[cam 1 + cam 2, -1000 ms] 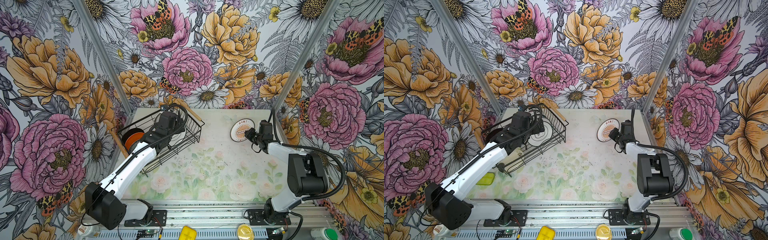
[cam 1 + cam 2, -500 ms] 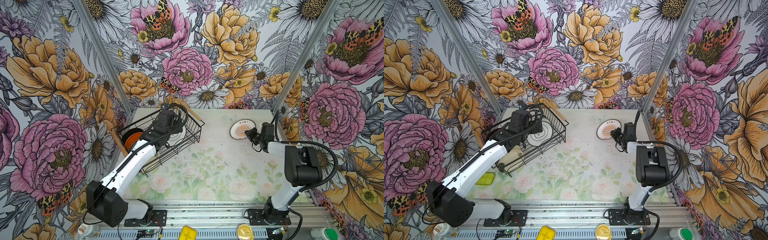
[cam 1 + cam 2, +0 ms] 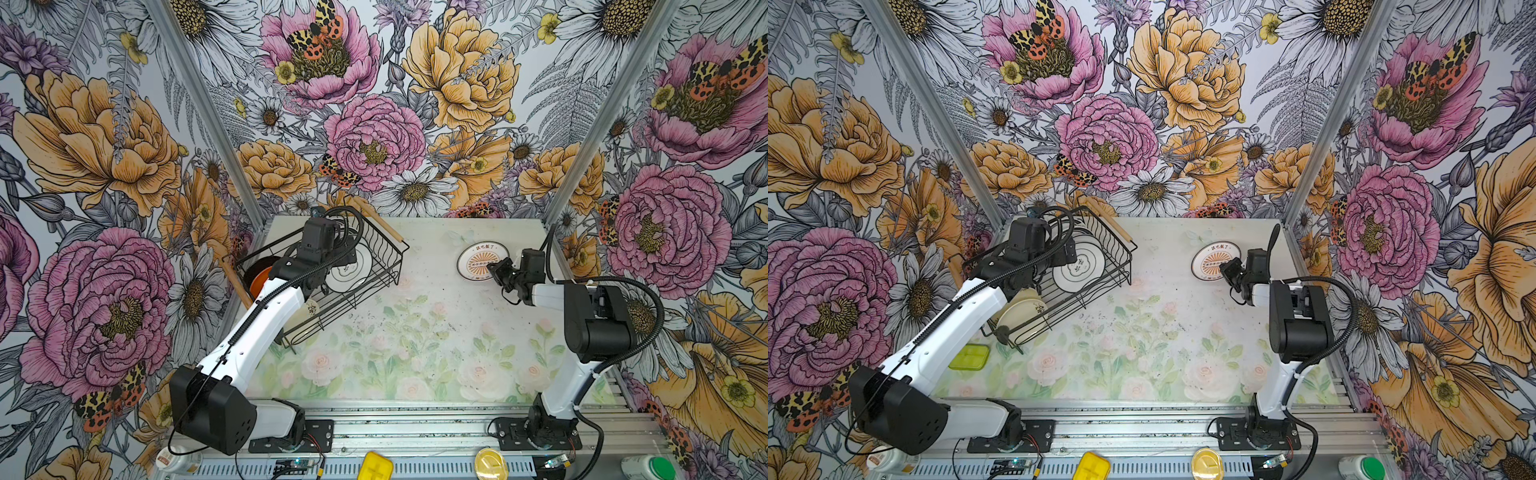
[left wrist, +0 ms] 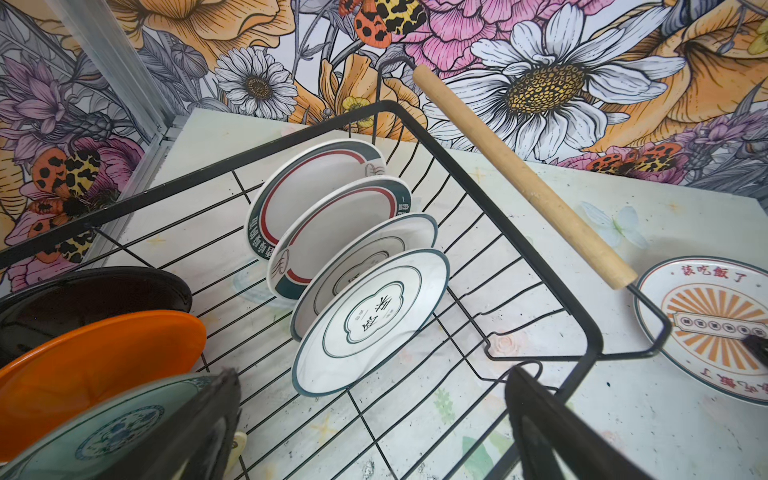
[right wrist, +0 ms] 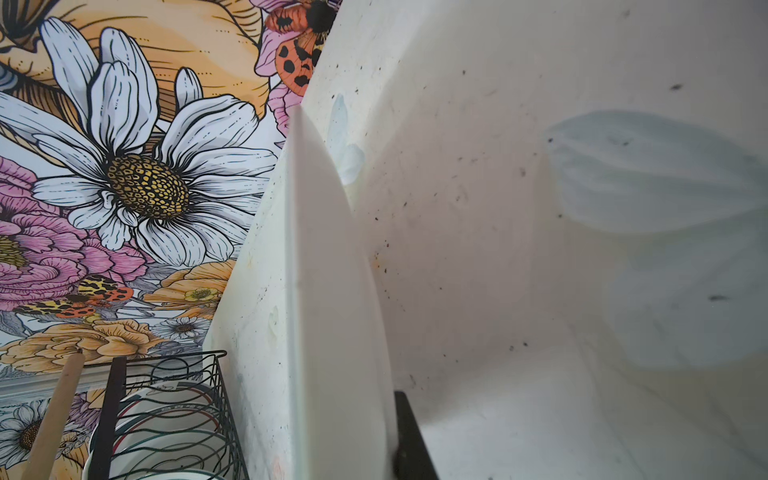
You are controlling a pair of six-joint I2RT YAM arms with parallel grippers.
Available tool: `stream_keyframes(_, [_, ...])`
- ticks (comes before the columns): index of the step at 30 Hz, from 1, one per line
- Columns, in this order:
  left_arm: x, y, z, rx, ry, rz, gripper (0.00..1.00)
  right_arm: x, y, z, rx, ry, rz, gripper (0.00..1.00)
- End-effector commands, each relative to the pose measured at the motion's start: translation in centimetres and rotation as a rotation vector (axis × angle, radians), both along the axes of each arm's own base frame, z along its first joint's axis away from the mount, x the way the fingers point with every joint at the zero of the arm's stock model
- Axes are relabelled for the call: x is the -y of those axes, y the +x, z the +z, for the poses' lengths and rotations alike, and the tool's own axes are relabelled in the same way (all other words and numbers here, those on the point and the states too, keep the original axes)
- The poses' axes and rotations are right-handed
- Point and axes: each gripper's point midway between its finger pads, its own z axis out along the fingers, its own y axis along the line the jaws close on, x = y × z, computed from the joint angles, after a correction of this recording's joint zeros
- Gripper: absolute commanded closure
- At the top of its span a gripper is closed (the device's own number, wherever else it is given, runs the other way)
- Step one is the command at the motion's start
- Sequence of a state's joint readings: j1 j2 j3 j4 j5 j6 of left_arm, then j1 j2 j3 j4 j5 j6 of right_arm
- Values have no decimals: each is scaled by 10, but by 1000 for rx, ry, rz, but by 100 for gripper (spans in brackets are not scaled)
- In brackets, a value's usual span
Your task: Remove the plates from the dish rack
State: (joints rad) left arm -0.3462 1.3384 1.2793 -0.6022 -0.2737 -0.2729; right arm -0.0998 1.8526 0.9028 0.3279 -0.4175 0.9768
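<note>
The black wire dish rack stands at the back left, slightly skewed. Upright in it are several white plates, plus an orange one, a black one and a blue-grey patterned one. My left gripper hangs open over the rack, near the frontmost white plate, touching nothing. A sunburst plate lies low on the table at the back right. My right gripper is shut on its near rim.
Cream plates fill the rack's front end, partly under my left arm. A yellow-green container sits on the table at the front left. Flowered walls close in behind and on both sides. The rack's wooden handle runs between rack and sunburst plate.
The right arm's elbow has swung toward the back wall while its gripper stays on the sunburst plate's rim. The left gripper has edged a little toward the left over the rack.
</note>
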Motion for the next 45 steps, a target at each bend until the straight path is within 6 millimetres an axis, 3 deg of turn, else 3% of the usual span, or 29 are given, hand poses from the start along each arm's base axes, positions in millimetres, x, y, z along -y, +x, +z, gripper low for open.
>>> stream_keyframes(1, [1, -5, 2, 4, -23, -17, 1, 2, 14, 12, 70, 11, 7, 99])
stream_keyframes(14, [-2, -4, -7, -36, -35, -13, 1, 4, 9, -14, 10, 19, -2, 83])
stream_keyframes(22, [-4, -9, -4, -36, -24, -18, 1, 6, 3, -26, -22, 6, -14, 60])
stream_keyframes(29, [-9, -13, -11, -62, -14, -4, 1, 9, -9, -32, -80, -21, -21, 33])
stream_keyframes(34, [-14, -16, -12, -64, -8, -3, 1, 19, -31, -44, -205, -60, -75, 10])
stream_keyframes(38, [-19, -15, -23, -102, 11, 7, 1, 32, -54, -47, -307, -134, -129, 9])
stream_keyframes(39, [-20, -15, -27, -119, 18, 8, 1, 37, -60, -46, -324, -156, -146, 1])
stream_keyframes(45, [-18, -6, -49, -198, 53, -1, 1, 53, -92, -29, -374, -241, -211, 1])
